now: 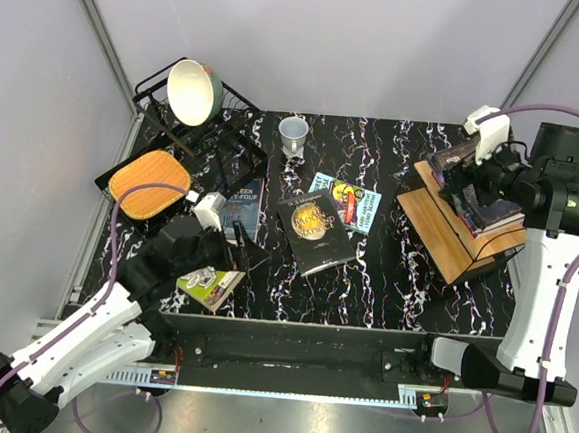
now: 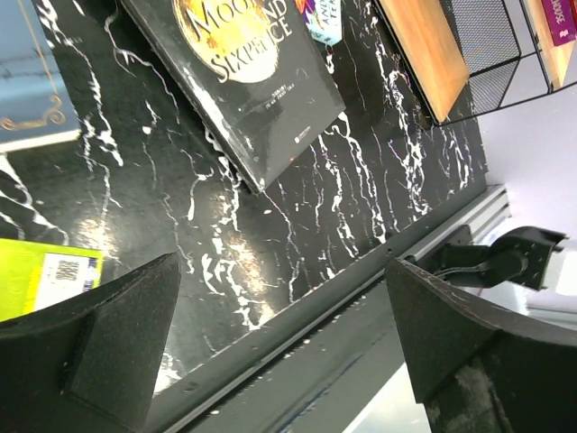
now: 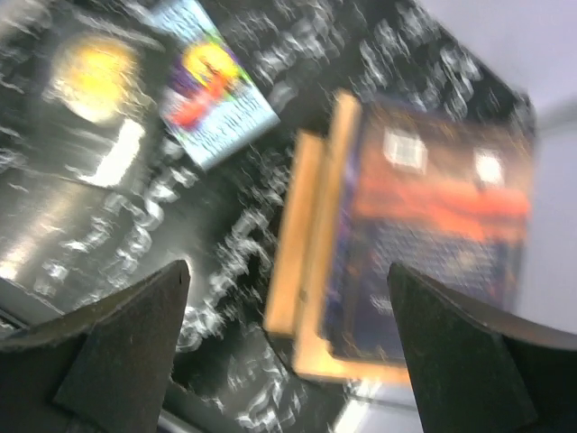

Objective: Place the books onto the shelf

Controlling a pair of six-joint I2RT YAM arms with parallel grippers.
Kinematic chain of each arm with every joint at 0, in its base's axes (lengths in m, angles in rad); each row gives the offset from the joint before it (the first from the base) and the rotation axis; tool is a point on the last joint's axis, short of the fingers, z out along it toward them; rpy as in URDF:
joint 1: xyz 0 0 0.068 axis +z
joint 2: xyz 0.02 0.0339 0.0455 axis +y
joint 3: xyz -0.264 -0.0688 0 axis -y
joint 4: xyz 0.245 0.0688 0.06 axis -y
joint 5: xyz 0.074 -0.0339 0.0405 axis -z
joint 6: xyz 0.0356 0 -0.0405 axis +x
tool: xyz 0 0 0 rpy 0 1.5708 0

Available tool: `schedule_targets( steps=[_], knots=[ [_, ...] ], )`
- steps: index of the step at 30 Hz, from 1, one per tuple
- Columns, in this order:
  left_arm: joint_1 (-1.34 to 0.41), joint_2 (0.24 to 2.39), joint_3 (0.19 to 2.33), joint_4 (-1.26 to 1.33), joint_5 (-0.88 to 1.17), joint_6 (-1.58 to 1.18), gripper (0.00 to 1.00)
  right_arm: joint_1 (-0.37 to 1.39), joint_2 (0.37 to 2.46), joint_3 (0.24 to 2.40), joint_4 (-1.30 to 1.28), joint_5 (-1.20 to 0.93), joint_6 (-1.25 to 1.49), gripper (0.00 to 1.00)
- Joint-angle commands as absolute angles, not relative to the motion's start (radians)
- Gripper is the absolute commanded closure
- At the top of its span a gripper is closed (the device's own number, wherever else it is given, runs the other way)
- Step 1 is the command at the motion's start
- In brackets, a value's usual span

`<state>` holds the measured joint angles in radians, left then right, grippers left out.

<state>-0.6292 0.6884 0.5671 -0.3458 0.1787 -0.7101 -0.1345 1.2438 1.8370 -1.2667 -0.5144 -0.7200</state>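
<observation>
Left gripper (image 2: 279,311), jaws apart, hovers beside the lime book (image 1: 210,286) at the table's (image 1: 385,279) near edge. Right gripper (image 3: 288,311), jaws apart, hangs above the shelf (image 1: 436,236).

The top camera hangs high behind the arm bases and looks down on the whole surface (image 1: 385,274). The left wrist camera is low and close, tilted, facing the near edge of the surface just in front of the black book (image 2: 239,63). The right wrist camera, blurred, looks down from higher, with the shelf (image 3: 306,244) to the right of the black book. All three views share both.
</observation>
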Motion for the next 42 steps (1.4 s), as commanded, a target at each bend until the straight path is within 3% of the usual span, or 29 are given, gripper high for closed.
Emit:
schedule_targets(
  steps=[1, 7, 9, 11, 18, 42],
  knots=[
    [-0.629, 0.624, 0.543, -0.331, 0.127, -0.6, 0.01, -0.234, 1.288, 1.861, -1.557, -0.295, -0.836, 0.07],
    [-0.627, 0.603, 0.499, -0.284, 0.147, -0.557, 0.01, -0.284, 1.325, 1.869, -1.634, -0.238, -0.87, 0.12],
    [-0.627, 0.606, 0.491, -0.264, 0.166, -0.546, 0.01, -0.288, 1.331, 1.859, -1.635, -0.184, -0.88, 0.29],
    [-0.627, 0.609, 0.482, -0.252, 0.182, -0.548, 0.01, -0.298, 1.327, 1.853, -1.634, -0.161, -0.9, 0.66],
    [-0.627, 0.583, 0.449, -0.229, 0.233, -0.564, 0.01, -0.333, 1.296, 1.764, -1.634, -0.058, -0.946, 0.67],
    [-0.626, 0.561, 0.445, -0.222, 0.238, -0.565, 0.01, -0.426, 1.43, 1.694, -1.628, -0.137, -0.947, 0.65]
  ],
)
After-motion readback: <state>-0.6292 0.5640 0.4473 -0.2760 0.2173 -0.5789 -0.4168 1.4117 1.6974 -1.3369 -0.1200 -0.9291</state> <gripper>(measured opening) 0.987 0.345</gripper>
